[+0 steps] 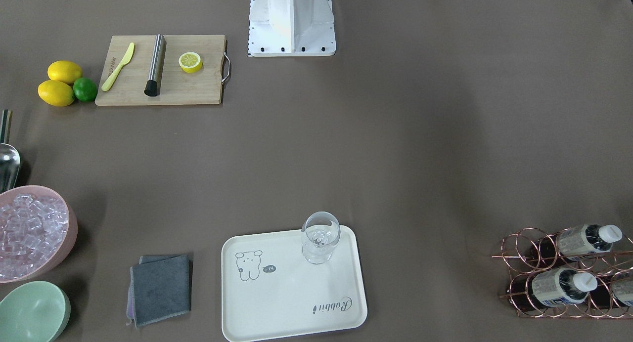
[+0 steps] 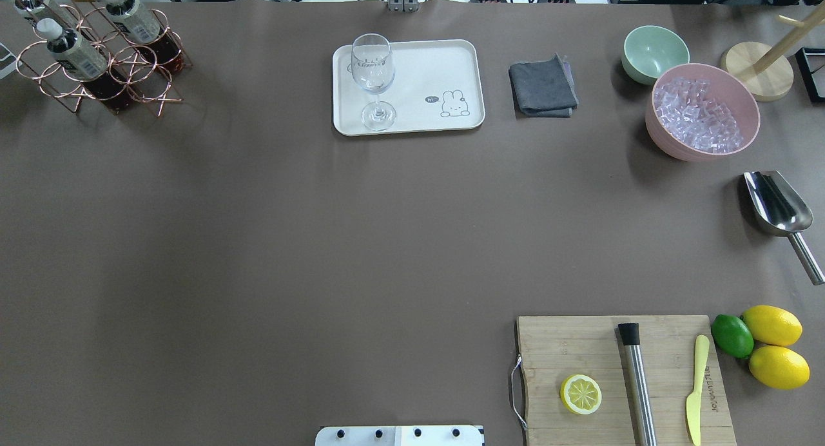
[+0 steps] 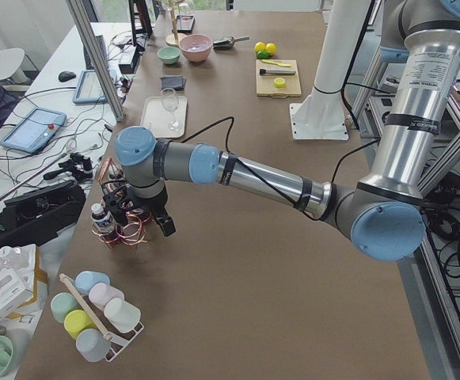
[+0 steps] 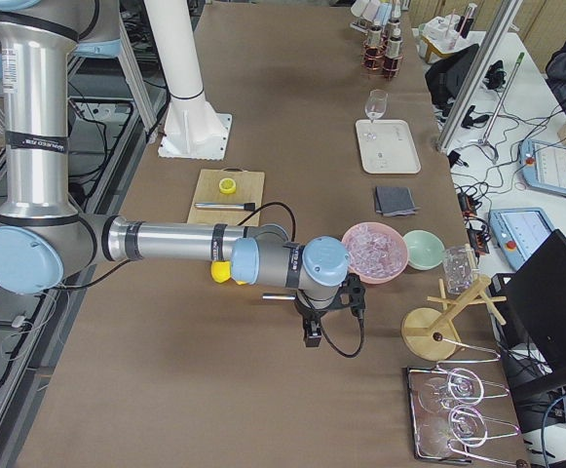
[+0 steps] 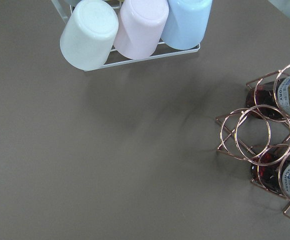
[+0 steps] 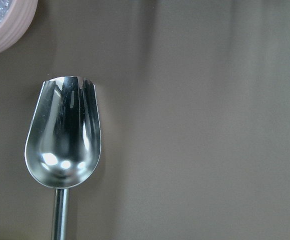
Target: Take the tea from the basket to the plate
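Three tea bottles [image 2: 72, 49] sit in the copper wire basket [image 2: 132, 85] at the far left corner of the counter [image 2: 258, 240]. None is on the plate yet. They lean in the ring cells with white caps raised and pointing toward the counter's left end, and dark bases low and toward the middle. The long axis runs cap to base, on a slant.

The left fingers [image 3: 167, 226] hang high just beside the basket. Only the side view shows them, and they are spread wide open. The left wrist view puts the basket rings at its right edge with two bottle bases showing, so the bottles lie off to one side and not under the fingers.

The right fingers [image 4: 313, 337] hover at the opposite end above a steel scoop [image 6: 62, 132], next to the pink ice bowl [image 2: 702, 111]. They are open too.

The cream plate [image 2: 432, 62] is mid-counter on the far side, well apart from the basket. A stemmed glass [image 2: 372, 78] stands on the plate's end nearer the basket.

Judgement: the left arm is far nearer and should take the bottle. It needs to shift sideways over a bottle and close across its slanted axis.
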